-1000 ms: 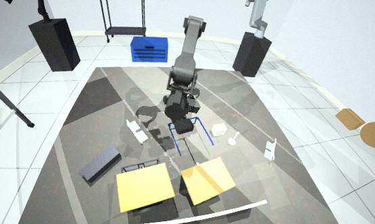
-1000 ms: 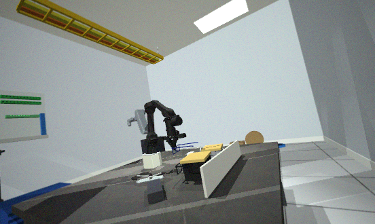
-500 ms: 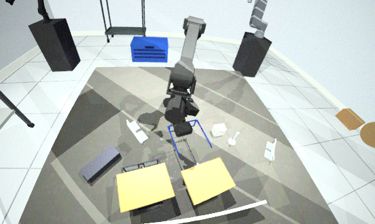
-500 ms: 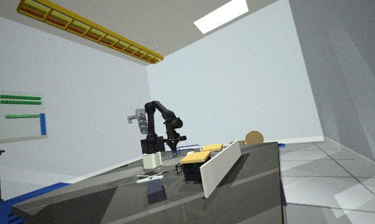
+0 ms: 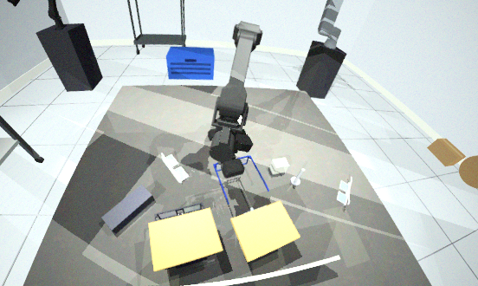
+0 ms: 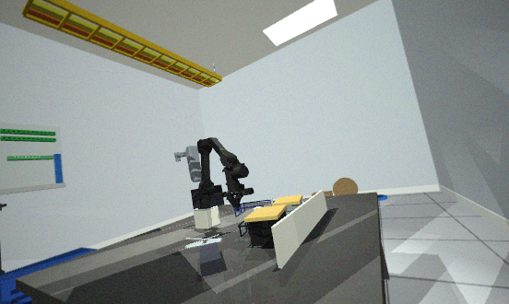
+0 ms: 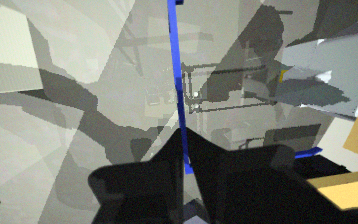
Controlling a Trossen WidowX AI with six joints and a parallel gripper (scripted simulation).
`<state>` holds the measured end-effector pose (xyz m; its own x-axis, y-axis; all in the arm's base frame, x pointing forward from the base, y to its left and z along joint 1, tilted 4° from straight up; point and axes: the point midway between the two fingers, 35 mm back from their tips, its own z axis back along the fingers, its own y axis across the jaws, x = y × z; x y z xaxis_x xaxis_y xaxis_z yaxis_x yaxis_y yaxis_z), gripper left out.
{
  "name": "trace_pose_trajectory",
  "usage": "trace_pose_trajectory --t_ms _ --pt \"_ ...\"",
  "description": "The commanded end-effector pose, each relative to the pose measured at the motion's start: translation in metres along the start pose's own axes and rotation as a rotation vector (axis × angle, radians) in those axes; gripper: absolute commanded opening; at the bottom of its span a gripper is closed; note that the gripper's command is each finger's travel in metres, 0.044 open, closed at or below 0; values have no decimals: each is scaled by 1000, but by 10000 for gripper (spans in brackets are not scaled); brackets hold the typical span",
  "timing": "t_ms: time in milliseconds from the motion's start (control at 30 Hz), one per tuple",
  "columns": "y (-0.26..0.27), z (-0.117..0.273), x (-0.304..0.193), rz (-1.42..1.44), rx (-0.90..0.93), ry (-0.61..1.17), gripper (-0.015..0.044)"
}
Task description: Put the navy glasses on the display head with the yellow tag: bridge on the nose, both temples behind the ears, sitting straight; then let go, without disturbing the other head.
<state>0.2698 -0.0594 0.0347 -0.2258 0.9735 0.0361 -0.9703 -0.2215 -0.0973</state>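
My gripper point(image 6: 236, 209) point(image 7: 182, 131) is shut on the front of the navy glasses point(image 5: 259, 173) point(image 7: 175, 50); in the top view the arm hides its fingertips. The glasses hang raised between the arm and the heads, their open temples pointing towards the heads. Two heads stand under yellow slabs, right point(image 5: 264, 231) and left point(image 5: 184, 238) in the top view. In the wrist view, a small yellow tag point(image 7: 282, 76) shows on the pale grey upper head point(image 7: 325, 55), apparently the right one. Dark glasses point(image 5: 178, 209) are at the left head. Noses and ears are hidden.
A long white panel point(image 5: 288, 270) point(image 6: 300, 230) stands behind the heads, seen from the arm. A dark grey box point(image 5: 128, 210) and a white item point(image 5: 176, 170) lie left; white blocks point(image 5: 280, 165), a small white stand point(image 5: 295, 180) and pale glasses point(image 5: 346, 192) are right.
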Motion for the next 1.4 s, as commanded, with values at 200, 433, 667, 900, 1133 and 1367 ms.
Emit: trace_pose_trajectory --t_ms 200,433,667,900,1133,1367 --pt "0 -12 2 0 0 -4 0" --pt "0 -17 3 0 0 -5 0" --pt "-8 -17 3 0 -1 -1 0" --pt "-18 -18 3 0 -2 9 0" --pt "-28 -17 3 0 -3 10 0" --pt "-39 -17 3 0 -4 9 0"
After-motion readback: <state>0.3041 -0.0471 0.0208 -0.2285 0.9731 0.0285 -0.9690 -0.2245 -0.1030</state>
